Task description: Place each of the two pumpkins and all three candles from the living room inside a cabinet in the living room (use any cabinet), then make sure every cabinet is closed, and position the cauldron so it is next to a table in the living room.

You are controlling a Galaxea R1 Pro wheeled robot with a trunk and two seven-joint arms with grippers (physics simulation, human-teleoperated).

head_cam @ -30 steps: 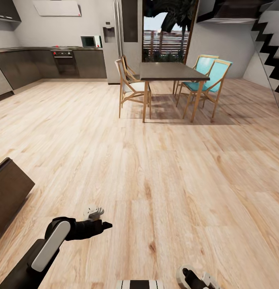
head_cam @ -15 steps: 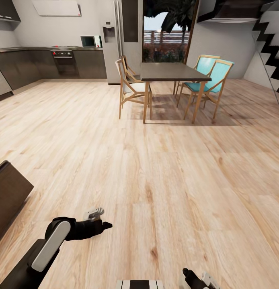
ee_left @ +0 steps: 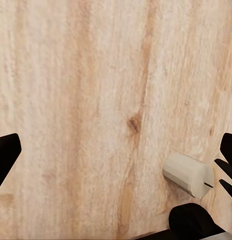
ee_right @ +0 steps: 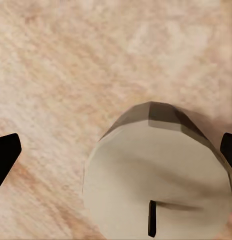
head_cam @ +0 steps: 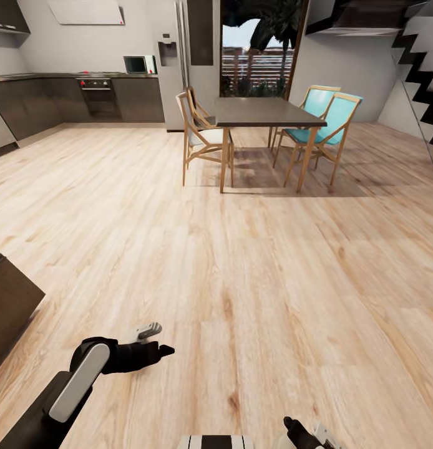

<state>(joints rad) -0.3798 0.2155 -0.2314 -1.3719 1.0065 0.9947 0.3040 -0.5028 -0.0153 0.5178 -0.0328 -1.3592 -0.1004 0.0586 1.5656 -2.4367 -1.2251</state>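
One candle in sight, on the pale wood floor (head_cam: 254,280). Two grippers, one low dark-brown cabinet (head_cam: 7,302) cut off at the left edge of the head view, one dining table (head_cam: 266,112) at upper centre, four chairs around it: two bare wood with pale seats (head_cam: 201,134) on its left, two teal (head_cam: 332,118) on its right.

In the left wrist view, the candle is seen as a short cream cylinder (ee_left: 188,174) off to one side of the gap, close to one fingertip (ee_left: 227,150), not between the two. Left gripper spread wide, pinching nothing.

Candle at the bottom edge of the head view, right of centre, partly hidden by the right gripper (head_cam: 301,431). In the right wrist view, looms large (ee_right: 156,185) straight beneath the gripper, a faceted cream cylinder with a flat pale end face and a short dark wick line. Black fingertips (ee_right: 5,152) far apart at either side of the picture, clear of the wax; right gripper spread wide, holding nothing.

Cannot tell whether the candle stands upright or lies on its side.

Beyond the table: dark grey kitchen units (head_cam: 73,100) along the upper left, a window (head_cam: 257,59) at top centre.
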